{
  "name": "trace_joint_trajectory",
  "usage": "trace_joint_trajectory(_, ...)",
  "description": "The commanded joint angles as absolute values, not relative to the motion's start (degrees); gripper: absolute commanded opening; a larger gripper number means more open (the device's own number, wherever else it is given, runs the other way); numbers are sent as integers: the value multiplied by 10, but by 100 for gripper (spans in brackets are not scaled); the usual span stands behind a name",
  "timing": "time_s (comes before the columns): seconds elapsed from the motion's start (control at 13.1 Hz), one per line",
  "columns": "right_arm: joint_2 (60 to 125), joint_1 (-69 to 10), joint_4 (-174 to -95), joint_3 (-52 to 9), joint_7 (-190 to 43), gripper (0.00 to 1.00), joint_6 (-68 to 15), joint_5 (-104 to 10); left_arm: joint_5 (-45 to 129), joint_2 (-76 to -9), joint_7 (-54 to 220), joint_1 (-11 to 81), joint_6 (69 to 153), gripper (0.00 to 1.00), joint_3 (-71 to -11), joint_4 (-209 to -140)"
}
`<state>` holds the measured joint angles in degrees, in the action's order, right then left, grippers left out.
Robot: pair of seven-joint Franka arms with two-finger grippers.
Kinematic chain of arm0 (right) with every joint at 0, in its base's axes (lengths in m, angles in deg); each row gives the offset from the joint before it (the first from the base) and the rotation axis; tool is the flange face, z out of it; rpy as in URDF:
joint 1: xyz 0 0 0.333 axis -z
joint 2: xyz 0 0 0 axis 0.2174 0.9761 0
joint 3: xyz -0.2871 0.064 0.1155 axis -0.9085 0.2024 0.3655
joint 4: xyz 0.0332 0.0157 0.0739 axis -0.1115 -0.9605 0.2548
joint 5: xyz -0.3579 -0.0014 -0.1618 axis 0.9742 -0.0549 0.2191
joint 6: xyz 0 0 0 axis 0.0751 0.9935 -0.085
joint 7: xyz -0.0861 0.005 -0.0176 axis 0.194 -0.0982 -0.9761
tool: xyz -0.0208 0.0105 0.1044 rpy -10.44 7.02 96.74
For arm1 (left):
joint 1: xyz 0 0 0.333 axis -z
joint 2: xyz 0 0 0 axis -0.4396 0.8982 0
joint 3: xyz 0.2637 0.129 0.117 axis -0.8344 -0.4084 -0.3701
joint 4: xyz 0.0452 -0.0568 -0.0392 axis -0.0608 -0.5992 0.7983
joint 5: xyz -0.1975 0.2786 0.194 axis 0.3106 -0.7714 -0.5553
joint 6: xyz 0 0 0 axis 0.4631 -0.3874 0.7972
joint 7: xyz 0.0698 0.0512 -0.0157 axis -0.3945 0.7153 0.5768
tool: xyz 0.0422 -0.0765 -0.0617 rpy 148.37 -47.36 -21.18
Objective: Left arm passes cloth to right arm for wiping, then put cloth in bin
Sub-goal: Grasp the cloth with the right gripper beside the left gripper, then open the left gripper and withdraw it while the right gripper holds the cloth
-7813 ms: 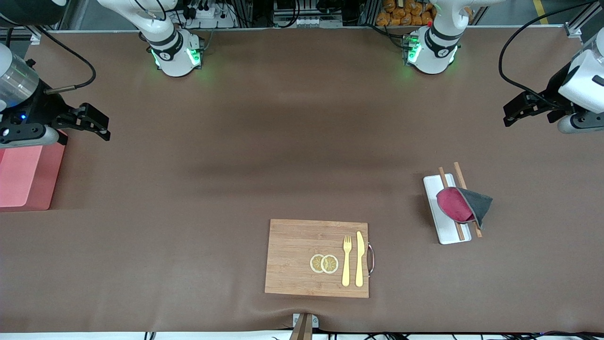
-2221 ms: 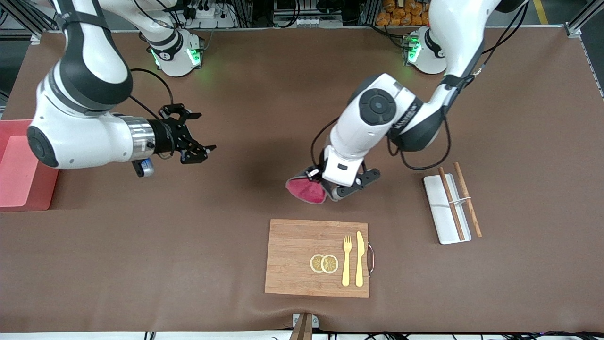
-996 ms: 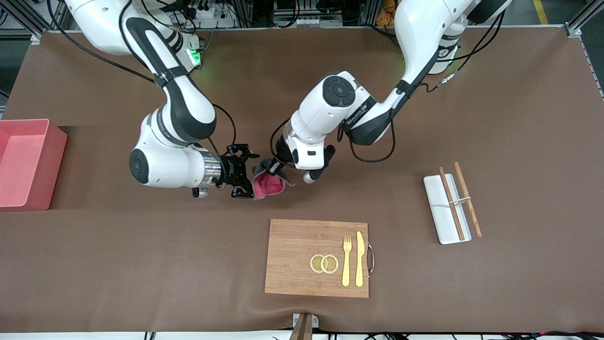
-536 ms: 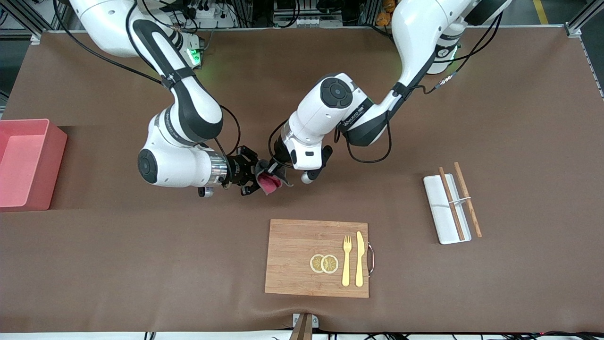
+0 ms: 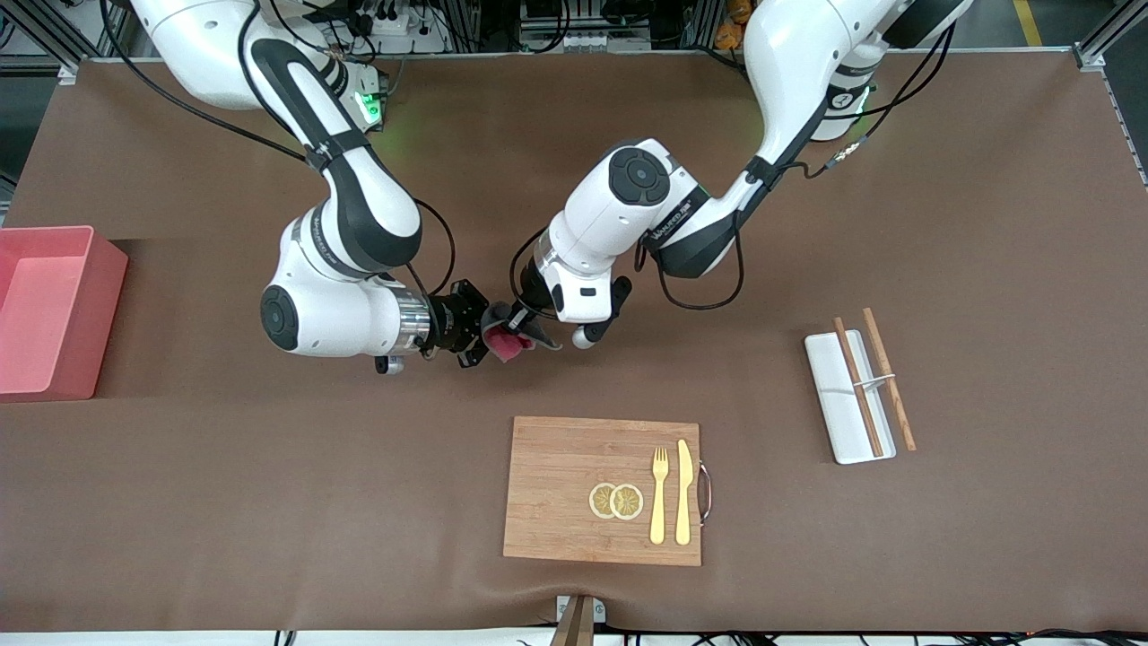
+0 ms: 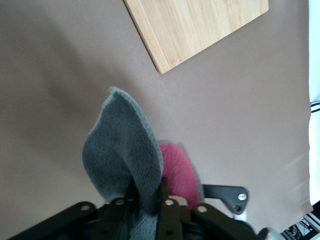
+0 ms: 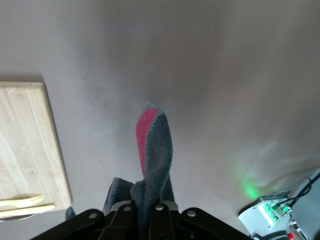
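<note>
Here's the handover, mid-air over the middle of the brown surface (image 5: 574,224). The left pincer (image 5: 520,316) is clenched on the cloth (image 5: 508,339), and the left wrist view shows the grey face of the fabric squeezed between its fingers (image 6: 162,200) with the crimson face peeking out alongside. The right pincer (image 5: 473,325) reaches in from the right arm's end, and its wrist view shows fabric pinched between its own fingers (image 7: 134,212) too, so both are gripping the same cloth at once, with the two pincers almost touching.

That looks like the critical beat of the pass. To do it well, the left pincer should let go only once the right one's hold is firm and deep enough on the fold, not just on a thin edge. Then the left arm (image 5: 628,206) wants to back straight off toward its own end, without dragging fabric along. The right arm (image 5: 341,251) should hold steady until the other fingers are clear. A soft cloth like this will probably droop and unfold once one side is freed, so a slow release seems wise.

The bin (image 5: 54,309) sits at the right arm's edge of the surface, open and waiting. The cutting board (image 5: 603,489) lies toward the front edge, under none of this action.
</note>
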<state>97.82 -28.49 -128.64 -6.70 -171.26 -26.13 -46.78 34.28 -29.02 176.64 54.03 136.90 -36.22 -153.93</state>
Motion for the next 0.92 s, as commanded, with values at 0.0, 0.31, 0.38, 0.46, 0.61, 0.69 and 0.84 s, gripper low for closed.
trace_joint_trajectory(0.0,974,-255,-1286,-67,-1671,0,-229,-442,345,-306,1764,538,1368,100,-368,-1528)
trace_joint_trajectory(0.31,981,-242,-1291,-68,-1627,0,-236,-344,344,-353,1757,495,1311,100,-369,-1532)
trace_joint_trajectory(0.38,990,-238,-1291,-68,-1626,0,-240,-306,344,-367,1743,480,1289,100,-369,-1532)
trace_joint_trajectory(0.46,991,-232,-1290,-67,-1622,0,-239,-258,344,-381,1723,464,1265,100,-369,-1532)
trace_joint_trajectory(0.61,1007,-214,-1293,-67,-1599,0,-240,-191,345,-409,1669,427,1213,100,-367,-1532)
trace_joint_trajectory(0.69,1017,-207,-1303,-67,-1591,0,-247,-166,346,-417,1632,409,1191,100,-364,-1532)
trace_joint_trajectory(0.84,1018,-190,-1339,-68,-1570,0,-276,-127,346,-436,1558,379,1140,100,-364,-1532)
